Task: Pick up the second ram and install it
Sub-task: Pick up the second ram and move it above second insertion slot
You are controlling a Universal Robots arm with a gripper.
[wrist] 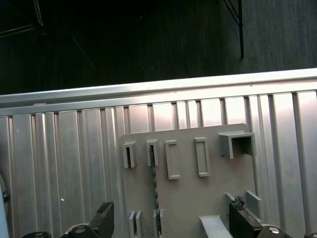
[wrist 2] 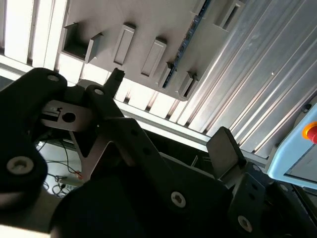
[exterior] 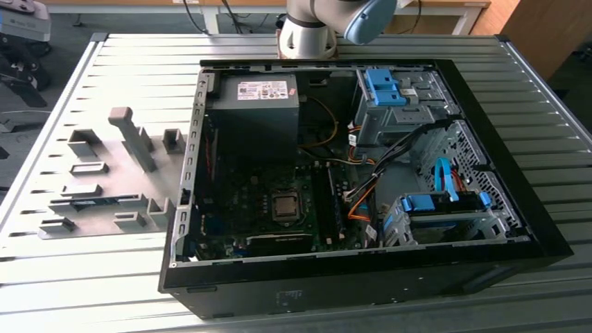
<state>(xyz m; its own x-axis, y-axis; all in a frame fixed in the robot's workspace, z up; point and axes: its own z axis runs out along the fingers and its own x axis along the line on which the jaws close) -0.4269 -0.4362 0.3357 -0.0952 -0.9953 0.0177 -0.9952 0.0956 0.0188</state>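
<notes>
The second ram [wrist: 154, 191] is a thin blue-green stick standing on edge between small grey holders on the grey holder plate [wrist: 188, 198]. In the second wrist view the ram [wrist 2: 181, 47] runs along the same plate [wrist 2: 148, 29]. In the exterior view the ram [exterior: 96, 202] lies on the plate [exterior: 138, 229] at that view's left, beside the computer case. My gripper [wrist: 173, 218] hangs well above the plate. It is open, with its fingertips [wrist: 103, 214] spread either side of the ram's line and nothing between them. The second wrist view shows the open gripper [wrist 2: 171, 111] too.
An open black computer case [exterior: 370, 277] lies on the ribbed metal table [exterior: 83, 291], with the motherboard's black memory slots [exterior: 326, 201] near its middle. Several grey block holders [exterior: 129, 135] rise from the plate. The arm's base [exterior: 310, 31] stands behind the case.
</notes>
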